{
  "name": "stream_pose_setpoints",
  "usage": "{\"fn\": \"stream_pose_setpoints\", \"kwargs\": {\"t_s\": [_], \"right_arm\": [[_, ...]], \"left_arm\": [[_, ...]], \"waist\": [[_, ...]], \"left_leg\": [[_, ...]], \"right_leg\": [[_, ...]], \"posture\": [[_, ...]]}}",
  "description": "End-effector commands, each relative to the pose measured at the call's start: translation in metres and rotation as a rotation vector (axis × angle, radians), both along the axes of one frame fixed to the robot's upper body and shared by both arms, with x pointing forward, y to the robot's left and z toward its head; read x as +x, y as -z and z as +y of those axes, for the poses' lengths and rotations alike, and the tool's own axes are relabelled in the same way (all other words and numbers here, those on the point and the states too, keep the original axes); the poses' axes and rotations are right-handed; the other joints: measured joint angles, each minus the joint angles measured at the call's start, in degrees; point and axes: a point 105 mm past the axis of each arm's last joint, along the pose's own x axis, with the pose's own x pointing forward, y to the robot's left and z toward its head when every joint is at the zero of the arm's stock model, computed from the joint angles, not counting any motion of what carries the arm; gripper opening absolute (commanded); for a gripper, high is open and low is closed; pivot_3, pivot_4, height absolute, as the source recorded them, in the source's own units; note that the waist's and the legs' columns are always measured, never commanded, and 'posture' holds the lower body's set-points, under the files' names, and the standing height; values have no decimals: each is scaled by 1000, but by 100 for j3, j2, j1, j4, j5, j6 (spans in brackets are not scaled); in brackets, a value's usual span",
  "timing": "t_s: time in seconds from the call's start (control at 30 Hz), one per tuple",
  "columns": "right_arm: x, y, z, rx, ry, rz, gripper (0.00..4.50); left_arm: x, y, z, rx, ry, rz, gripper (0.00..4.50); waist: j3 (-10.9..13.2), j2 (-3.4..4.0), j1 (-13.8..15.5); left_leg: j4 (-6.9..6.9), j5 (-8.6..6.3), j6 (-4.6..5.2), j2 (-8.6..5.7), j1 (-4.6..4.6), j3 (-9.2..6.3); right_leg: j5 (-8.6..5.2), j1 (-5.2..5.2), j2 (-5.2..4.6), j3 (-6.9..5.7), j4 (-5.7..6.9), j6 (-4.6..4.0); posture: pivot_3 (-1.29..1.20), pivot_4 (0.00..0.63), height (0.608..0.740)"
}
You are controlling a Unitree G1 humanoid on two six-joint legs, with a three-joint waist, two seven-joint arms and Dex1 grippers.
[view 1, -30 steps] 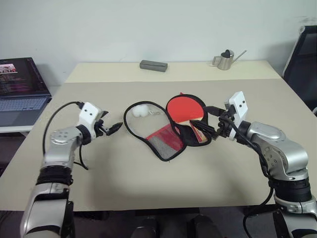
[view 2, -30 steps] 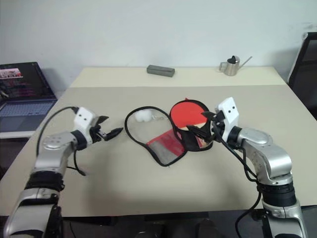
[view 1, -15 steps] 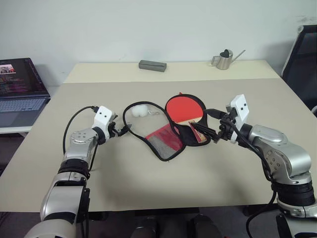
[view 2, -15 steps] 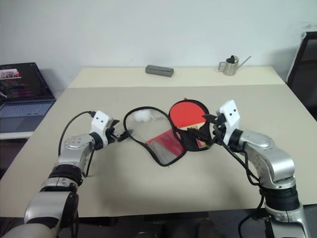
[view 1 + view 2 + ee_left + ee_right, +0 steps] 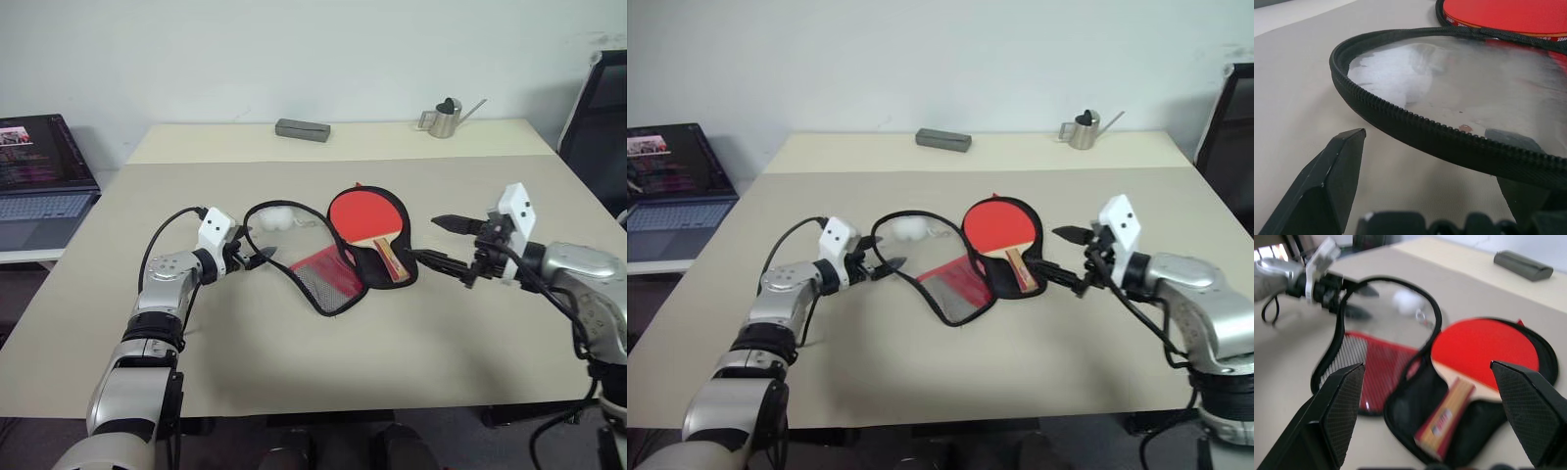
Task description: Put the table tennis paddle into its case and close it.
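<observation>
Both open: left gripper (image 5: 257, 257) straddles the case (image 5: 328, 259) flap's zip edge, right gripper (image 5: 453, 245) clear. Floppy flap could slip, nudging the paddle (image 5: 369, 221).

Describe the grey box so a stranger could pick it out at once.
Start at the beige table and look to its far strip by the wall. The grey box lies there, left of the small metal watering can. It is the low, dark grey rectangular bar, lying flat, apart from everything else.

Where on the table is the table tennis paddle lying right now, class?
The table tennis paddle lies mid-table in the open half of its case, left of the right end effector.
</observation>
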Motion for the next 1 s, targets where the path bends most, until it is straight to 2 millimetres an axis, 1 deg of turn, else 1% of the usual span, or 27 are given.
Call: {"fn": "stream_pose_setpoints", "kwargs": {"t_s": [0.03, 0.2, 0.3, 0.5, 0.57, 0.6, 0.77, 0.8, 0.9, 1.0], "right_arm": [[-16, -21, -6, -22, -97, -44, 4487], [-28, -32, -19, -83, -156, 3, 4487], [-24, -42, -25, -115, -140, -44, 4487], [-23, -48, -23, -92, -138, -61, 4487], [-23, -51, -24, -80, -128, -57, 4487], [-23, -53, -26, -77, -124, -53, 4487], [-25, -55, -28, -82, -118, -54, 4487], [-26, -56, -29, -83, -117, -54, 4487], [-28, -56, -31, -89, -115, -50, 4487], [-29, -56, -32, -94, -113, -47, 4487]], "left_arm": [[5, -26, -8, -10, 32, -80, 4269], [7, -26, -13, -8, 48, -79, 4269], [8, -31, -26, -15, 93, -86, 4269], [10, -45, -52, -29, 190, -112, 4269], [9, -48, -66, -39, 238, -116, 4269], [8, -48, -77, -42, 272, -116, 4269], [6, -46, -111, -66, 348, -113, 4269], [6, -48, -123, -75, 370, -117, 4269], [7, -56, -149, -84, 420, -135, 4269], [9, -65, -167, -90, 448, -150, 4269]], "waist": [[0, -1, -3], [1, -1, -1], [-1, -8, 5], [0, -12, 19], [0, -12, 18], [0, -12, 21], [2, -15, 38], [3, -16, 36], [4, -18, 51], [5, -20, 62]], "left_leg": [[0, 0, 0, 1, 1, 0], [1, -1, 1, 1, 1, 0], [2, 0, 1, 2, 0, 0], [3, 0, -1, 1, -2, -1], [3, 1, -1, 1, -2, 1], [3, 1, -1, 1, -2, 1], [4, 1, -1, 0, -4, 1], [5, 1, -1, 0, -4, 1], [5, 1, -1, 0, -5, 1], [7, 1, -1, -1, -6, 4]], "right_leg": [[0, 1, 0, 0, 0, 0], [0, 5, -1, -3, -2, 1], [1, 7, -2, -4, -2, 1], [3, 11, -6, -10, -8, 5], [3, 10, -6, -8, -8, 5], [3, 10, -7, -8, -8, 5], [3, 11, -8, -10, -9, 6], [3, 11, -8, -10, -9, 6], [3, 11, -8, -11, -9, 6], [4, 14, -8, -12, -12, 9]], "posture": [[0, 150, 740], [0, 150, 740], [0, 150, 740], [0, 150, 740], [0, 150, 740], [0, 150, 740], [0, 150, 740], [0, 150, 740], [0, 150, 740], [0, 150, 740]]}}
